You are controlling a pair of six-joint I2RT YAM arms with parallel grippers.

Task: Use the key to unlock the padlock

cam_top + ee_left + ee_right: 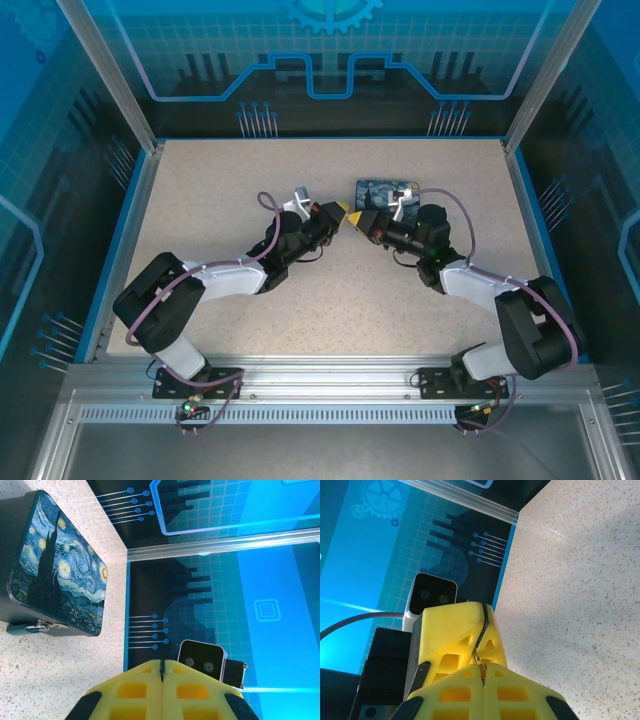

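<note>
Against the painted box rests, seemingly, the padlock.

Speckled beige table inside blue circuit-printed walls.

No lettering or numbers are coming through anywhere. The back wall is showing a gear emblem, and the blue side panel is carrying a nested-square icon.

Two arms are showing white shells and black joints.
The left arm and right arm are wearing yellow fingers, and purple cables are looping along both.
</note>
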